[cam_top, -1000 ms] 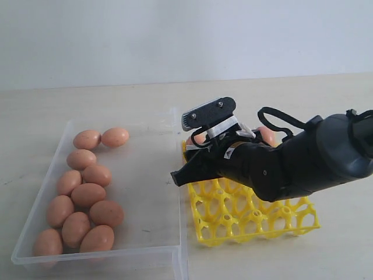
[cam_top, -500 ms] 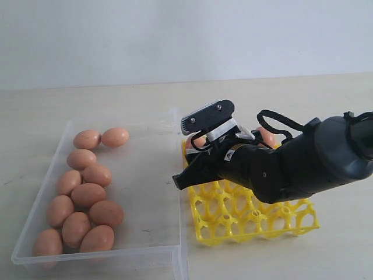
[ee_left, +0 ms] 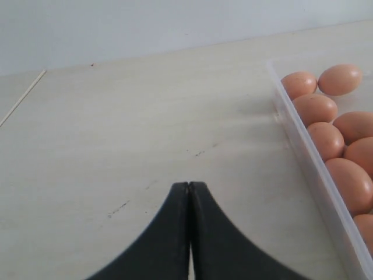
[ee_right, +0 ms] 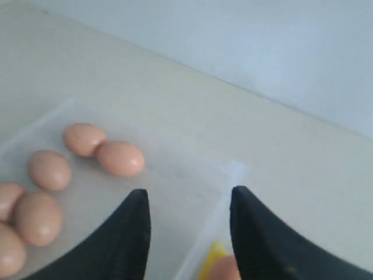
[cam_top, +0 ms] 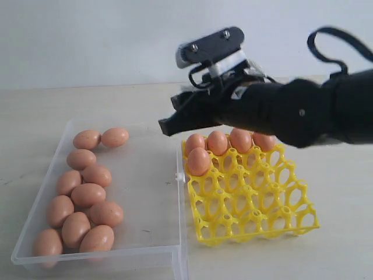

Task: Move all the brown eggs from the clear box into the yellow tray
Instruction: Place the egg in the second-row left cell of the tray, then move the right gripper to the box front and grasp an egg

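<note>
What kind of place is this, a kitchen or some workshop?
Probably a robot test bench, not a kitchen: a plain pale table against a blank wall, a black arm, and only eggs, a clear box and a yellow tray laid out.

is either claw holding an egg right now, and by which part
Nothing is held. The right claw is open and empty; the left claw is shut on nothing.

The right arm has a matte black housing, a dark grey bracket with 2 screws, a looped black cable and tapered black fingers.
</note>
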Controlling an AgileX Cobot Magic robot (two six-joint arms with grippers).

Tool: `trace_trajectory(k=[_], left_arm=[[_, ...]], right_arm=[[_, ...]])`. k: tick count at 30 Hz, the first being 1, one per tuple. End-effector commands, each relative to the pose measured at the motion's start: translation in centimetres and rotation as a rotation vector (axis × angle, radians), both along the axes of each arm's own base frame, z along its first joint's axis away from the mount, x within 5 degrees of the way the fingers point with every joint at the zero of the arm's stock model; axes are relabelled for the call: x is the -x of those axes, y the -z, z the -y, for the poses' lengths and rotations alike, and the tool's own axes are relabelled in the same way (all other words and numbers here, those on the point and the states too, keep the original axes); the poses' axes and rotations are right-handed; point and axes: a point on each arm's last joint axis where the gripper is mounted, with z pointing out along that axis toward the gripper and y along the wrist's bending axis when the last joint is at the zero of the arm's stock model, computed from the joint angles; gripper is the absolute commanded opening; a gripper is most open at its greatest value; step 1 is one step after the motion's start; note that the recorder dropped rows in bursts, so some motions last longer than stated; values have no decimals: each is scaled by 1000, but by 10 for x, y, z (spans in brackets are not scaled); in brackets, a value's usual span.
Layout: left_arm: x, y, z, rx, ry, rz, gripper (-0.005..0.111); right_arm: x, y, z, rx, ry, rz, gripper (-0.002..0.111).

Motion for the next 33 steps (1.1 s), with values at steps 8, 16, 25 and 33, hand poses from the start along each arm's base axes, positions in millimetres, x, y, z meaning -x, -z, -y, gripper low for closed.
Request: trace_trajectory(k=[8, 16, 25, 33], left_arm=[[0, -2, 1, 6, 7, 19, 0], [0, -2, 1, 6, 7, 19, 0], [0, -2, 1, 6, 7, 19, 0], [0, -2, 1, 6, 7, 19, 0]], right_arm=[[4, 24, -105, 174, -305, -468, 63], [-24, 43, -156, 188, -345, -430, 66], [-45, 62, -171, 346, -333, -434, 66], [-53, 79, -173, 402, -323, -423, 66]])
